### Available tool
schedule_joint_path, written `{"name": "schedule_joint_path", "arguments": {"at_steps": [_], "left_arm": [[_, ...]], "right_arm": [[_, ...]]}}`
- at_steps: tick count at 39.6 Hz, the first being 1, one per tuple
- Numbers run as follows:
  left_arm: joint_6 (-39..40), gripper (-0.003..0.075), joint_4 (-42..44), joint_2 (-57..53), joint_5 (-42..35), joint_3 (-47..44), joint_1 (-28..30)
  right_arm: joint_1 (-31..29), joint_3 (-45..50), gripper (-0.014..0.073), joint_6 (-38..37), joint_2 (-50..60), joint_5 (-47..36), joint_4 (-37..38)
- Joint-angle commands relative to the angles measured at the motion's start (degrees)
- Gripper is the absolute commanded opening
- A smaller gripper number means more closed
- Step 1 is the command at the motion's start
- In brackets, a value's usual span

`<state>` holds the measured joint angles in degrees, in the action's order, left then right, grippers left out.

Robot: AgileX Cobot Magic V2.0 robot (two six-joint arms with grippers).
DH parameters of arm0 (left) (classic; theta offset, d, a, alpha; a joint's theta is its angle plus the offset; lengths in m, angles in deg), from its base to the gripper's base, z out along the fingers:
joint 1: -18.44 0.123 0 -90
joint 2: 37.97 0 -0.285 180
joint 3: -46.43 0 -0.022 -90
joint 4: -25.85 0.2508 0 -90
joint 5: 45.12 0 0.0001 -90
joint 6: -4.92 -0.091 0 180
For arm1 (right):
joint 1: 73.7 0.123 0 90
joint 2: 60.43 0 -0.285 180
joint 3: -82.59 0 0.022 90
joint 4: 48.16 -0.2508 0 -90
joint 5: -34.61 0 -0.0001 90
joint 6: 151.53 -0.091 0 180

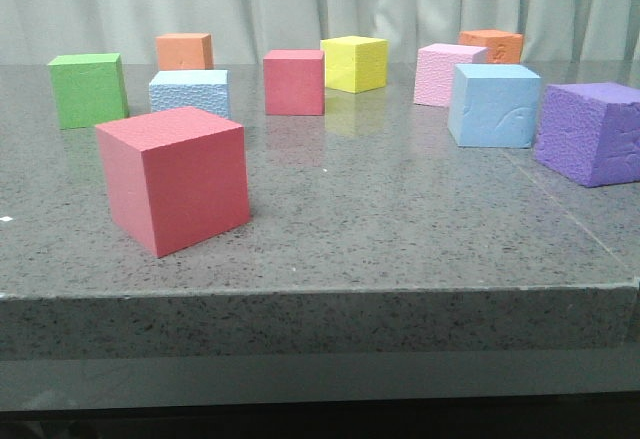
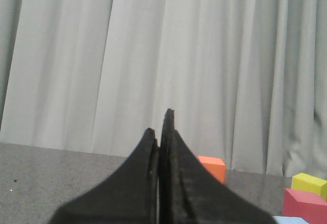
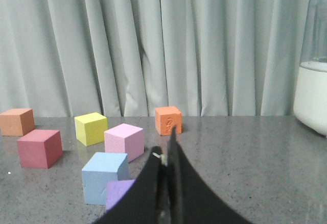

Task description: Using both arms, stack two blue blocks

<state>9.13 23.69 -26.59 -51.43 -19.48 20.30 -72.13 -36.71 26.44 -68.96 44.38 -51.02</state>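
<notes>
Blocks: 2 blue, 2 red, 2 orange.

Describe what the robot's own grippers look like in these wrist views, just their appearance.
Only the fingers show. The left gripper has two matte black fingers, broad at the base and curving to narrow tips, with slightly worn inner edges. The right gripper has the same black, tapered shape, with a small pale fleck near one tip. No cables, labels or arm links are visible, and the front view shows neither arm.
</notes>
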Motion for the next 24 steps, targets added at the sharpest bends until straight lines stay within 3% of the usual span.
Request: {"name": "schedule_joint_path", "arguments": {"at_steps": [1,14,18,24], "left_arm": [[-0.1,-0.0020,4.6,6.2,1.6,7.6,0.1],[-0.1,-0.0020,5.1,27.2,24.4,27.7,0.1],[-0.1,-0.0020,5.1,30.9,28.8,31.5,0.1],[-0.1,-0.0020,5.1,32.4,28.1,32.7,0.1]], "right_arm": [[-0.4,-7.6,-0.0067,0.5,-5.4,0.9,0.3],[-0.4,-32.7,-0.0067,0.5,-28.7,26.2,0.3],[-0.4,-36.3,-0.0067,0.5,-32.8,27.7,0.2],[-0.4,-37.1,-0.0067,0.5,-35.0,25.5,0.2]]}}
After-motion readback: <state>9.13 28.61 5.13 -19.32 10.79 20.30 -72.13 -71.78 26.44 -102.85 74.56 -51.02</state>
